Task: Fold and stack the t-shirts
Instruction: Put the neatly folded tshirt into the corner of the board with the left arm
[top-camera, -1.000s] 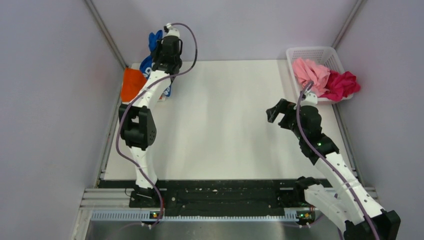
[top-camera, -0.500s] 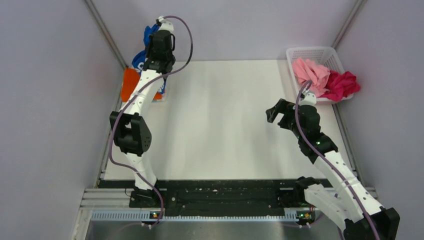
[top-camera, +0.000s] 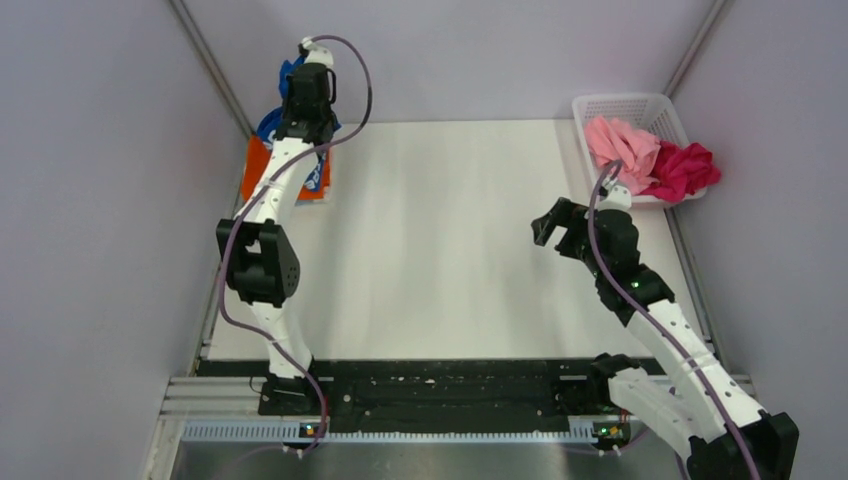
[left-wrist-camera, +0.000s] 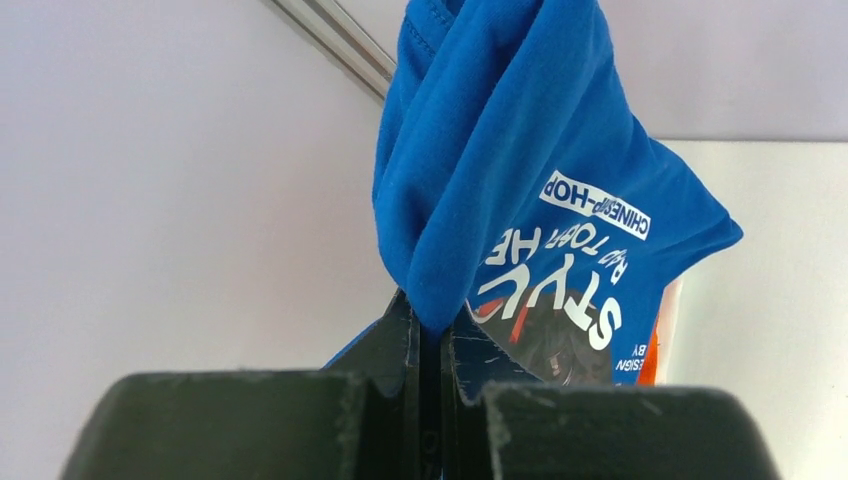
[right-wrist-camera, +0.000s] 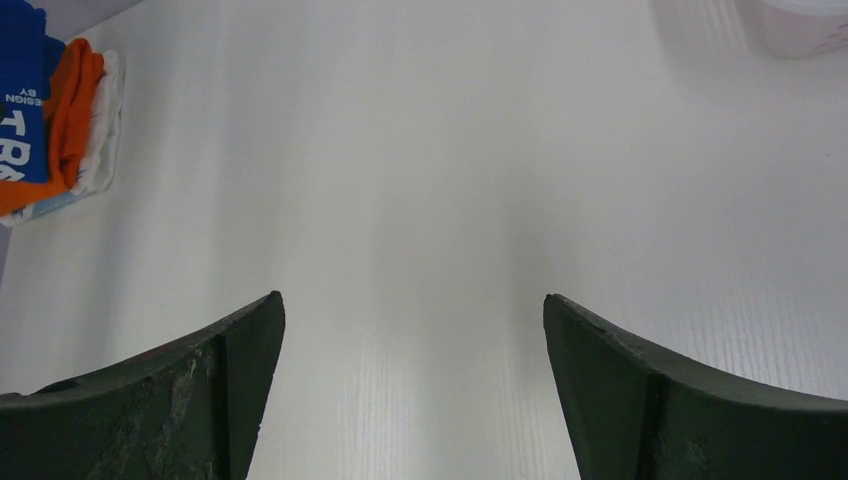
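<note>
Blue shirt (left-wrist-camera: 520, 180) is bunched up and pinched in the left tool (left-wrist-camera: 432, 325). The jaws are clamped tight on a fold of it, and the rest flops out past the tips with the white lettering showing. It's hanging right over the orange shirt (top-camera: 258, 170), which lies flat on top of the folded stack. From the left wrist view you get a sliver of orange peeking out just below the blue hem. Can't honestly tell if the blue cloth is touching the orange one or just dangling above it.

The other two are well apart from the orange shirt, across the worktop in the white basket (top-camera: 625, 100). The pink shirt (top-camera: 620, 145) is on the side facing the orange shirt. The magenta shirt (top-camera: 685, 168) is on the far side of it, slumped over the rim.

Right tool (right-wrist-camera: 411, 297) has its jaws spread wide with nothing in them. It's hovering over bare worktop, a good way from the orange shirt and much nearer the basket, and it's pointed back toward the orange shirt.
</note>
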